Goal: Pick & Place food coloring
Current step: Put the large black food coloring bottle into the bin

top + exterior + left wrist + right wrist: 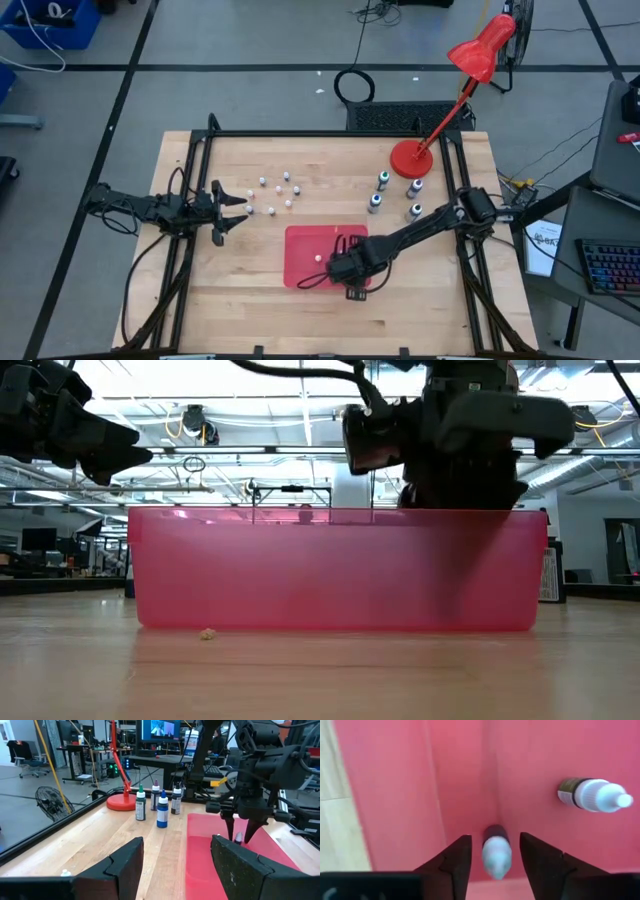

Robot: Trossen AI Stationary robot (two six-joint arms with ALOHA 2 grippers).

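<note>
Red tray (305, 250) sits on the wooden table (240, 280). Right gripper (491, 851) hangs over it, fingers apart around a small bottle (496, 854); another bottle (592, 795) lies nearby. Left gripper (232, 210) waits open. A red lamp (470, 70) stands behind.

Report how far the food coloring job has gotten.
Done: two white-capped bottles are already in the red tray. In hand: the right claw hangs over the tray, fingers parted around the second bottle. Left: four larger bottles by the red lamp and the small ones near the waiting, open left claw.
</note>
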